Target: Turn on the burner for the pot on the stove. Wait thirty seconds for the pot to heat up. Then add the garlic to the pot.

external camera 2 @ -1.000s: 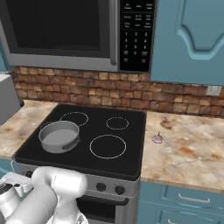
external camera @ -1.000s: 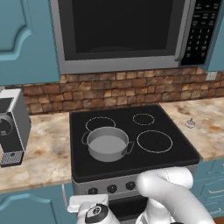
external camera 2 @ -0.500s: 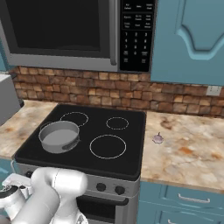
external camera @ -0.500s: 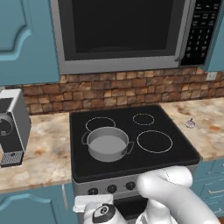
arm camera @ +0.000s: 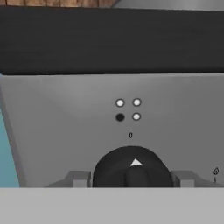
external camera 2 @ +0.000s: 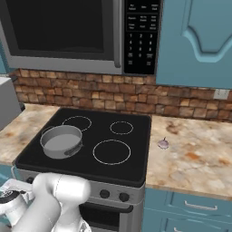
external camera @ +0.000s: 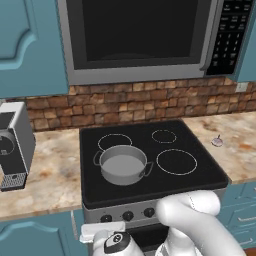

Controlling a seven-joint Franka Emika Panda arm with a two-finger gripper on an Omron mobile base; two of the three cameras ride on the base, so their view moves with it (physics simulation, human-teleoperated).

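- Left base view: the pot sits on the front-left ring of the stove, under the microwave. The garlic lies on the desk to the right of the stove, well apart from the pot. A coffee machine stands at the far left. My arm bends down in front of the knob row, so I judge I am on the first step: turning on the pot's burner.
- Right base view: the same layout from the other side; the garlic lies just beside the stove's right edge, which the left view shows less plainly. My wrist is low at the stove's front-left corner.
- Hand view: this alone gives the detail. A black knob sits between my fingertips, its white pointer up toward the zero mark. The burner diagram above has its lower-left dot dark, matching the pot's ring.
- My tool stands fairly wide, pads on either side of the knob; I cannot tell whether they touch it.
- Next I would need to close on the knob and twist.
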